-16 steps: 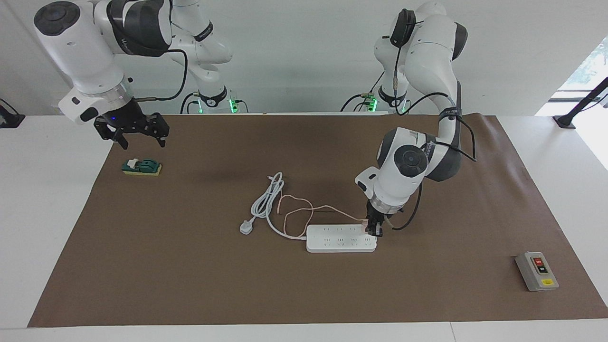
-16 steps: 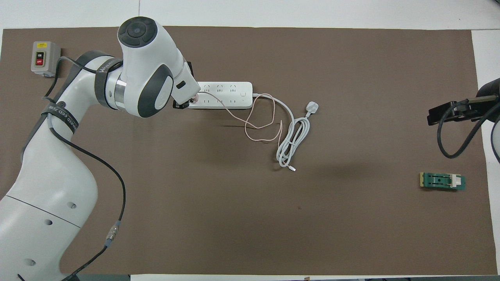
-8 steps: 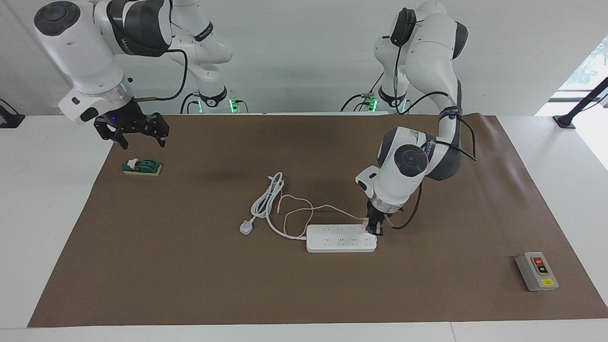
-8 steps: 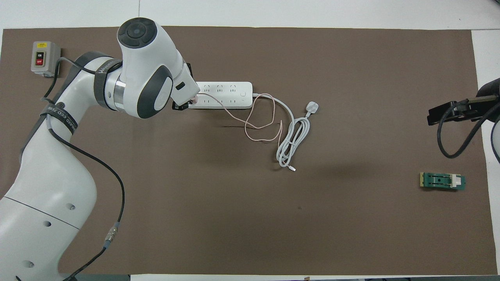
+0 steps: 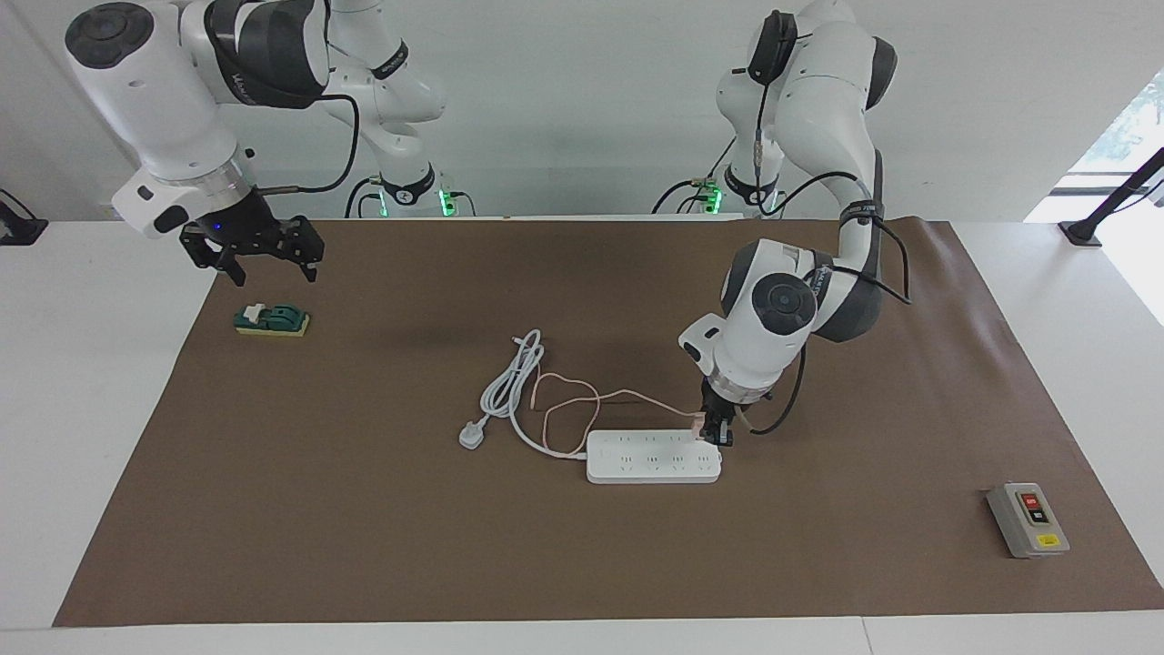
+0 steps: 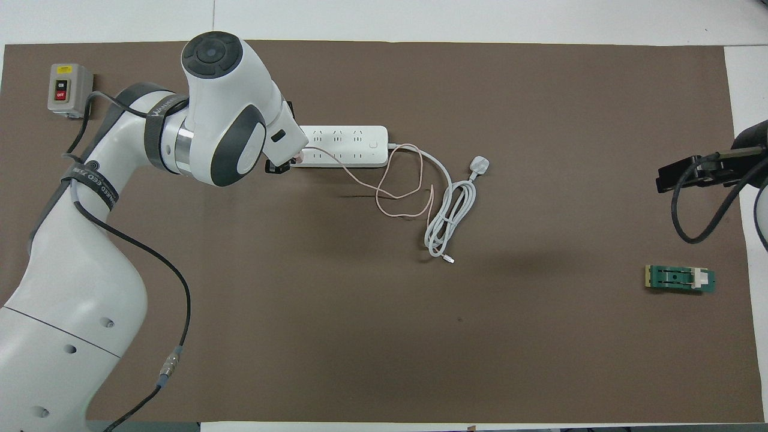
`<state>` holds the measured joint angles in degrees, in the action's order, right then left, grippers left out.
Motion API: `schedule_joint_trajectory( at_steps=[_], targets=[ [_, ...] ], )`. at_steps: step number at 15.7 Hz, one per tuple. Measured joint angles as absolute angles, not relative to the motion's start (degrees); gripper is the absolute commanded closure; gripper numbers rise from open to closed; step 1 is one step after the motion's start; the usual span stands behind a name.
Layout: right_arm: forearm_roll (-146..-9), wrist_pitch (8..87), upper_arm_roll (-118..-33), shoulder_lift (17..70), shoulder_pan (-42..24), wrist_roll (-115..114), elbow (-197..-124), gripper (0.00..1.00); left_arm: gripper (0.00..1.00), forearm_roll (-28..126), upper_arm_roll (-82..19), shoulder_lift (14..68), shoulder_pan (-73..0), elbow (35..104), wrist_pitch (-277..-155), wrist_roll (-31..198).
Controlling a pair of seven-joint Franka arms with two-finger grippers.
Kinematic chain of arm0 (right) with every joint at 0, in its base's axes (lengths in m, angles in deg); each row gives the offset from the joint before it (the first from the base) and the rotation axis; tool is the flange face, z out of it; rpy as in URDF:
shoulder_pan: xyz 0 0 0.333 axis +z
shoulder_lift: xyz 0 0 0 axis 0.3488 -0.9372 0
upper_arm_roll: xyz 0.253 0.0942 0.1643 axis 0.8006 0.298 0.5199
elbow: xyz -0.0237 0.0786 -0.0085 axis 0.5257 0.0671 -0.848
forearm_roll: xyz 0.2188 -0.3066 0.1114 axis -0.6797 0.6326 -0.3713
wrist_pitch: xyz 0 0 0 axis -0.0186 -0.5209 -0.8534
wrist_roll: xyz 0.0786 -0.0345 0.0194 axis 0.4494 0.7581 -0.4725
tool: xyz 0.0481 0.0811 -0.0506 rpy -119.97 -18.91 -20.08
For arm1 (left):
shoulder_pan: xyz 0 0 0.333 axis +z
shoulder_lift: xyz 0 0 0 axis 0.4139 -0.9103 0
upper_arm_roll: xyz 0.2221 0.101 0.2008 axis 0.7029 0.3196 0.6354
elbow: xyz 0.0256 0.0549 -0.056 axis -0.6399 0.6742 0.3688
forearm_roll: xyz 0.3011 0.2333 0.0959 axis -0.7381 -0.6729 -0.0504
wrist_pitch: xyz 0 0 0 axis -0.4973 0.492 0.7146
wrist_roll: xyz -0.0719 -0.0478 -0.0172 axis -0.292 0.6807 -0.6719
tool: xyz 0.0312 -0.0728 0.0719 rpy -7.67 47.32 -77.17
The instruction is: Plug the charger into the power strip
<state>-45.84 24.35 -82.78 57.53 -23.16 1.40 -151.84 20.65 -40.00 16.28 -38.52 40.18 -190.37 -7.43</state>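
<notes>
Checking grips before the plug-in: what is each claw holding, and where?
The left claw is shut on the charger, on its pink body, over the power strip's end. The right claw holds nothing.
</notes>
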Motion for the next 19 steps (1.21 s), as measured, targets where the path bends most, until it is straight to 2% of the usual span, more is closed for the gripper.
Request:
schedule_joint_trajectory(
  at_steps=[19],
  targets=[
    [-45.84,24.35,-82.78,57.53,-23.16,1.40,-151.84,0.00,1.00,20.12,-39.75,16.23,-38.43,40.40,-192.70,-6.78]
  ],
)
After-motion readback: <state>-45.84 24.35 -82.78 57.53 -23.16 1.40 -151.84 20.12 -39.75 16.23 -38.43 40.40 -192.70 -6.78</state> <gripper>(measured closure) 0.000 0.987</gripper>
